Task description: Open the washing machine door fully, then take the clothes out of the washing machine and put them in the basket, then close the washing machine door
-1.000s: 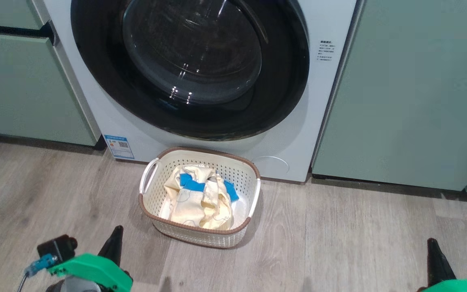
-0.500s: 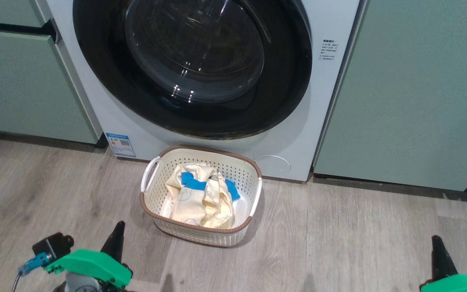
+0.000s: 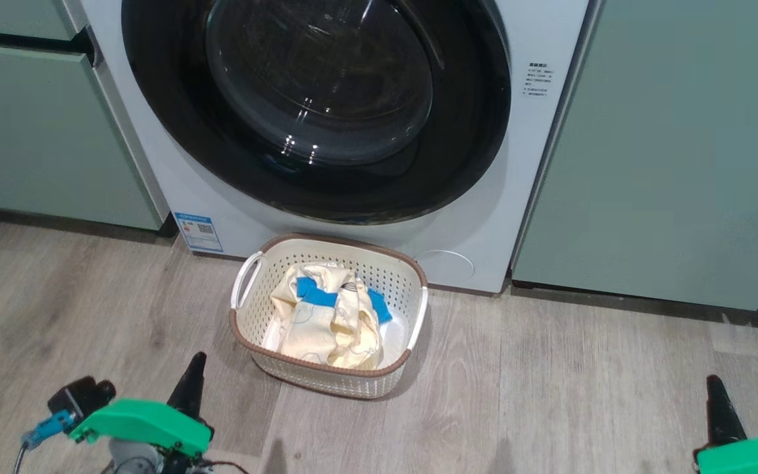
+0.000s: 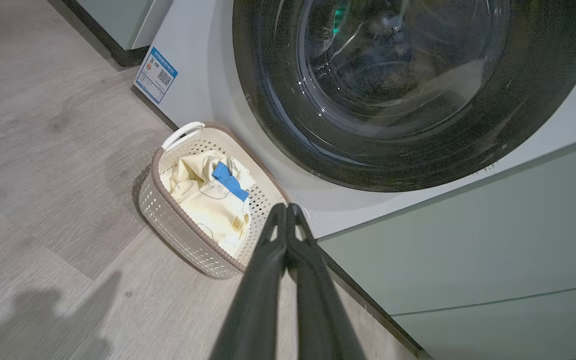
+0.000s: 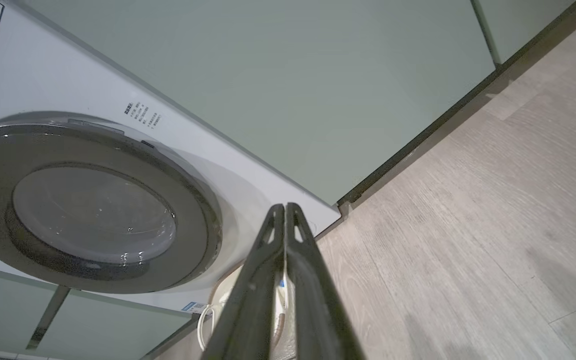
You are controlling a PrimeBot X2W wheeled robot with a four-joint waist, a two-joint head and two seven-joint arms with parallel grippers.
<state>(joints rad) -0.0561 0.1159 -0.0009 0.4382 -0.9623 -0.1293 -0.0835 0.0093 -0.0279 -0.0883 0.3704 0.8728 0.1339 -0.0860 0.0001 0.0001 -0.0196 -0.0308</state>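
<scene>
The washing machine door (image 3: 318, 99) sits shut, its glossy black ring flat against the white front of the washing machine (image 3: 478, 217), and you can see the glass bowl bulging at its centre. The machine stands between pale green cabinets (image 3: 668, 145), with a small blue label (image 3: 199, 232) at its lower left corner.

The basket (image 3: 326, 384) stands on the wooden floor (image 3: 550, 395) at the floor's back edge, right under the door and close to the foot of the machine; you cannot tell whether it touches. The clothes (image 3: 326, 319) lie bunched inside it, cream-yellow with blue patches showing near the top of the heap.

Your left end effector (image 3: 196, 362) hangs low over the floor, in front of the basket's left corner and apart from it. In the left wrist view its fingers (image 4: 268, 260) are pressed together at the tips, with nothing between them.

Your right end effector (image 3: 714, 385) hangs over the floor well to the right of the basket. In the right wrist view its fingers (image 5: 313, 270) likewise meet at the tips, holding nothing.
</scene>
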